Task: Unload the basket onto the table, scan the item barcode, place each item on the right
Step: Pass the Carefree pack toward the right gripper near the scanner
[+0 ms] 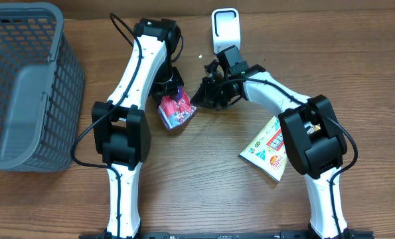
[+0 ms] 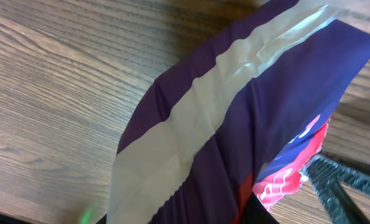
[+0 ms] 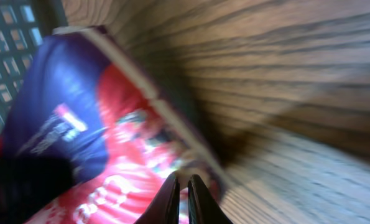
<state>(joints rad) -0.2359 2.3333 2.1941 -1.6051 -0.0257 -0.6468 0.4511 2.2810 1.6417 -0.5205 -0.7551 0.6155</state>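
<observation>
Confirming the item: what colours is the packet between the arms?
Purple and red packet, pale seal strip; left wrist view.

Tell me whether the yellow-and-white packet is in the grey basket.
No, the yellow-and-white packet lies flat on the wooden table, well apart from the grey basket on the other side.

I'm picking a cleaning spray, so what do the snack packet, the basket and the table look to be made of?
Snack packet: probably thin plastic film, glossy; it creases and has a pale crimped seal strip.
Basket: grey moulded plastic, matt, with walls in a regular grid of holes.
Table: solid wood or wood-look laminate, brown with grain lines; the look leaves open which.
</observation>
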